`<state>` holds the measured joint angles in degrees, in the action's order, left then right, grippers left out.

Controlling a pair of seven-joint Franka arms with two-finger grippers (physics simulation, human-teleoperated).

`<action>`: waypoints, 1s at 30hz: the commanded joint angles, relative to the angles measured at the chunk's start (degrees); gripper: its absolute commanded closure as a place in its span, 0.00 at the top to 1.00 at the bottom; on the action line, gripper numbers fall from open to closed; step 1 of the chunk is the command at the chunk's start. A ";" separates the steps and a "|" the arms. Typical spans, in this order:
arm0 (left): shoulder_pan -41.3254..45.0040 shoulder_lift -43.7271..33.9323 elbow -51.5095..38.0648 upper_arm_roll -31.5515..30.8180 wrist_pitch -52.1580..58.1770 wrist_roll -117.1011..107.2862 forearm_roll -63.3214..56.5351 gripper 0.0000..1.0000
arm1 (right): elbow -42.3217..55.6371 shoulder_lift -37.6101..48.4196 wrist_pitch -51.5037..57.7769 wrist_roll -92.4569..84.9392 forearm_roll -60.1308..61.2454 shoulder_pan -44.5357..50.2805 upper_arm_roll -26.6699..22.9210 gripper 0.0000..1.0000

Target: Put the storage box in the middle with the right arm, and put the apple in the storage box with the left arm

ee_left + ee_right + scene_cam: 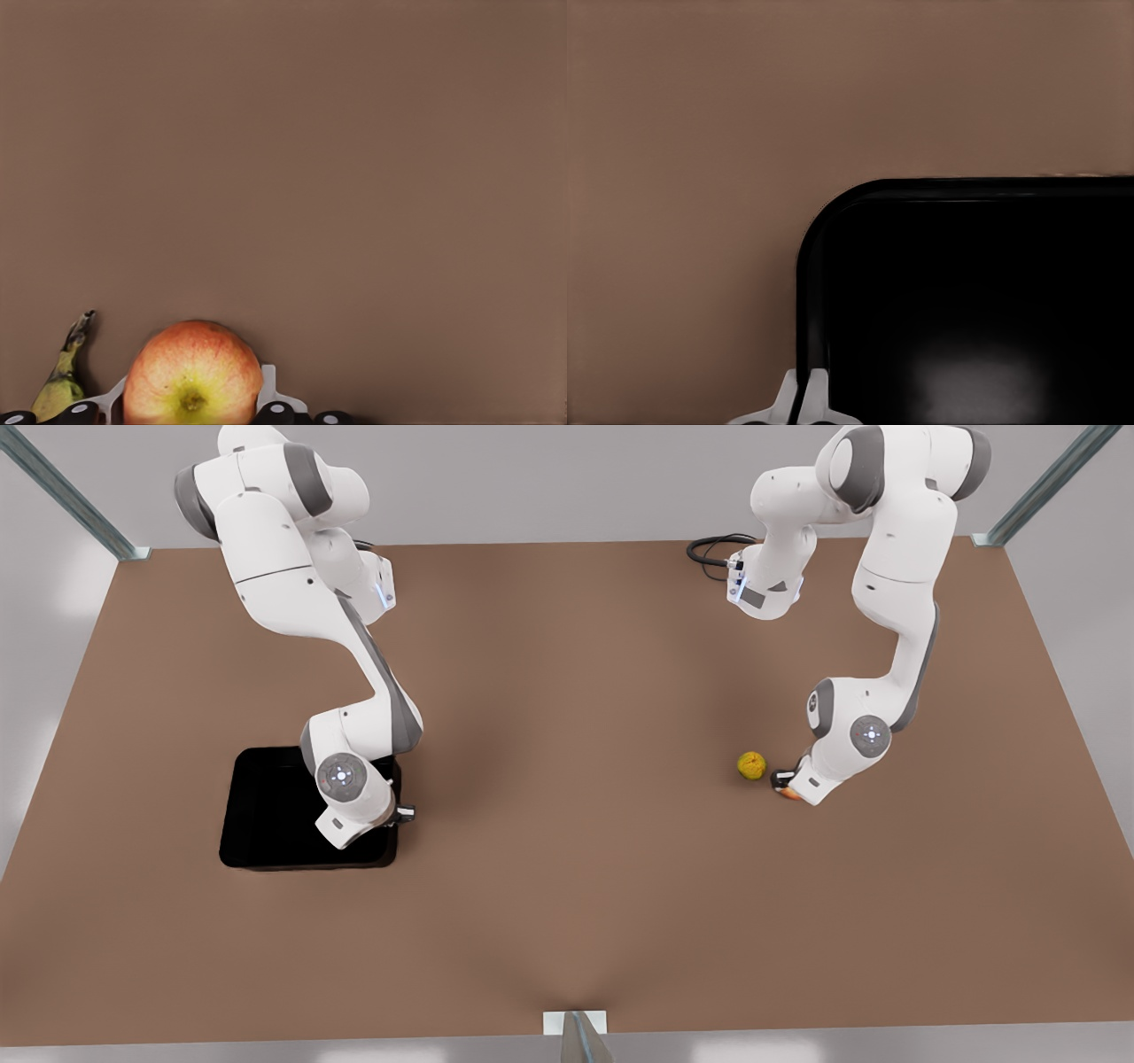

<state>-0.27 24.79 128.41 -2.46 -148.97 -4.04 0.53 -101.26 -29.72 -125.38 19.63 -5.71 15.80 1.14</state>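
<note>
- Storage box (pixel 266 815), the large black rectangular plastic tub with low walls and rounded corners, is sat on the brown table (pixel 567 921) way over at the front view's left, so it's well apart from the middle where it's wanted.
- Right gripper (pixel 400 812) is parked on the tub's wall nearest the table's centre; in the right wrist view the pale fingertips (pixel 786 400) are seen pinched on either side of the thin black rim (pixel 806 292), so it's judged to be clamped on the wall. The open middle lies toward the front view's right of the gripper, and nothing is seen in that path, so the drag looks clean.
- Small yellow-green round fruit (pixel 751 765) is found just beside the other arm's tip, on the side toward the middle. It could get knocked on the way out.
- Left gripper (pixel 788 786) is down at the table at the front view's right, with the small round red-and-yellow apple (pixel 192 374) sat between its pads (pixel 267 388) in the left wrist view; contact looks likely, a firm grip can't be confirmed.
- Green-yellow banana stem (pixel 64 372) is seen just beside the apple, apart from it.
</note>
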 commanded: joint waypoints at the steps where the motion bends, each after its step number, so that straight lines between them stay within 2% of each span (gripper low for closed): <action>1: 0.00 0.00 0.00 -0.09 0.00 0.00 0.00 0.68 | 0.01 0.02 0.05 0.32 -0.27 0.02 0.00 0.21; 15: -0.09 -1.05 0.70 -0.09 0.44 0.00 0.00 0.69 | 3.87 0.11 -0.39 6.91 4.21 7.40 0.00 0.21; 17: -0.09 -1.58 1.22 -0.09 0.62 -0.53 0.09 0.71 | 4.84 -0.42 -0.39 8.67 4.21 8.28 0.00 0.21; 20: 0.00 -1.50 1.23 -0.09 0.53 -0.70 0.18 0.85 | 6.43 -1.39 -0.39 12.01 4.21 9.95 0.00 0.21; 24: 0.00 -1.41 1.23 -0.09 0.44 -0.70 0.18 0.86 | 8.10 -2.27 -0.39 16.23 4.21 11.62 0.09 0.21; 27: 0.00 -1.41 1.23 -0.09 0.44 -0.62 0.18 0.80 | 8.89 -2.88 -0.39 18.34 4.21 12.85 0.09 0.21; 30: 0.00 -1.58 1.23 -0.09 0.53 -0.62 0.18 0.80 | 9.85 -3.59 -0.39 21.50 4.21 14.43 0.09 0.21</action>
<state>-0.24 23.08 129.64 -2.51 -148.48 -5.17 -7.03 -90.79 -33.46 -125.86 42.37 -1.32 30.83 1.18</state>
